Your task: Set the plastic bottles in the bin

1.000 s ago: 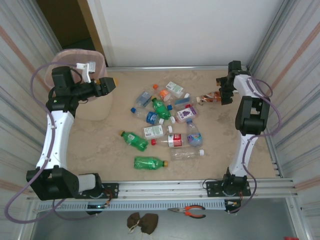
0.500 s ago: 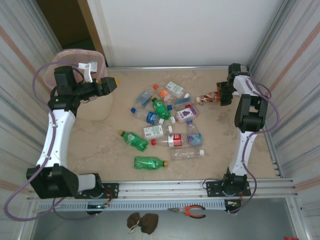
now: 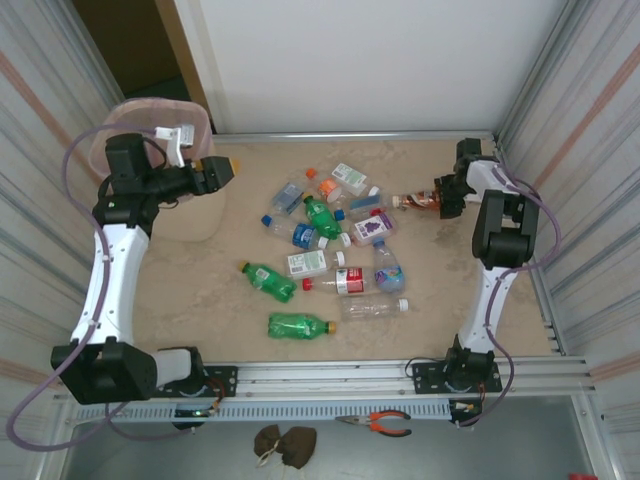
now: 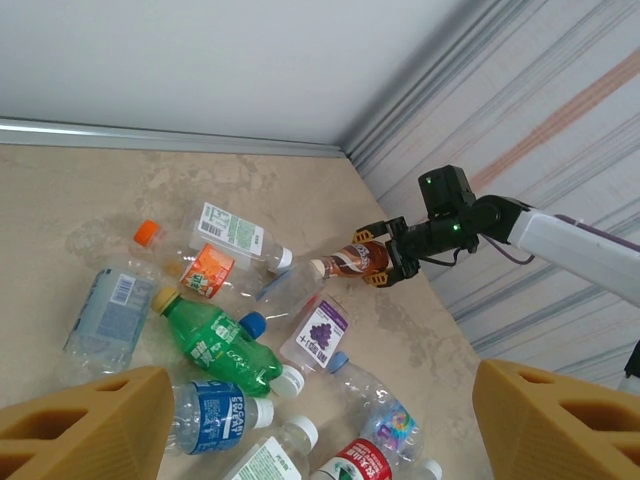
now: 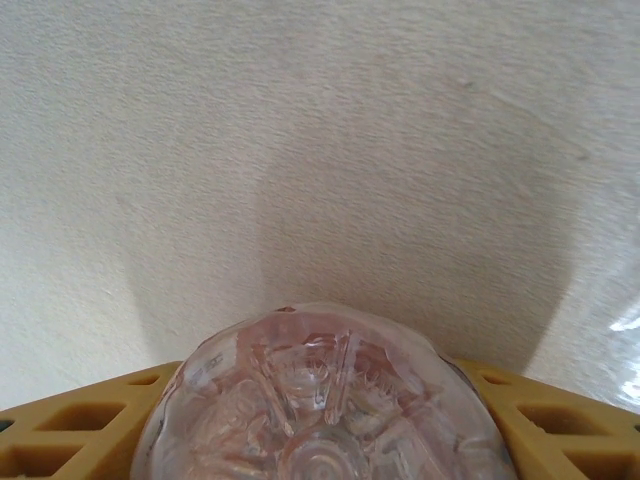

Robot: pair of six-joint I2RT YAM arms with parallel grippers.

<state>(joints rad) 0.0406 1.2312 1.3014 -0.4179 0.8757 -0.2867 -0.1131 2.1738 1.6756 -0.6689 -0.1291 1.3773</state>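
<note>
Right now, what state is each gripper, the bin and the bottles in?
left gripper: open, empty, by the bin.
right gripper: closing on the brown-labelled bottle.
brown-labelled bottle: being gripped at its base end, roughly level, cap toward the pile.
bin: upright, mouth open; contents cannot be told.
other bottles: lying on their sides on the table, none gripped.

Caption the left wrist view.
Right end effector closes on a clear brown-labelled plastic bottle beside scattered drink bottles on the beige tabletop.
</note>
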